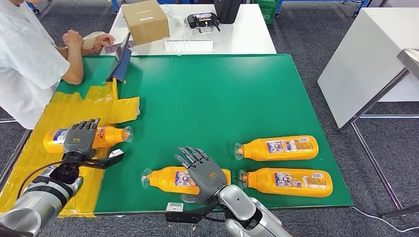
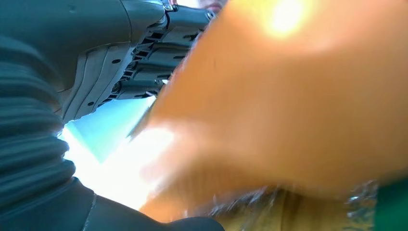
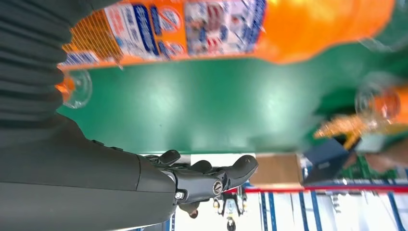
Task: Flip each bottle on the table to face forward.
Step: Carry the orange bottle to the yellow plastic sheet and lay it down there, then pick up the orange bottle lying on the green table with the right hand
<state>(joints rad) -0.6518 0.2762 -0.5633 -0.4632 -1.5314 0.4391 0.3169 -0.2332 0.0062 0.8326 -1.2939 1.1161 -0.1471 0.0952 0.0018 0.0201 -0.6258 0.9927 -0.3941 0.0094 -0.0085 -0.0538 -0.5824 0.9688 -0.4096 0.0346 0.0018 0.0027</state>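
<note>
We are seeing 4 bottles lying along the worktop's (image 1: 197, 98) front edge. The left robot hand (image 1: 79, 139) is over the left bottle (image 1: 111, 136), grip unclear; the right robot hand (image 1: 205, 170), fingers spread, is hovering over the middle bottle (image 1: 170, 178).

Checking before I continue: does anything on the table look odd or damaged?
No spill or damage shows. The yellow sheet at the table's left is crumpled, with one bottle on it under the left hand.

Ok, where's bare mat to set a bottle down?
The middle of the green mat is bare, between the blue tablet stand, the yellow tape patch and the orange plastic bottles. The near edge is crowded: three bottles, plus the right hand.
</note>
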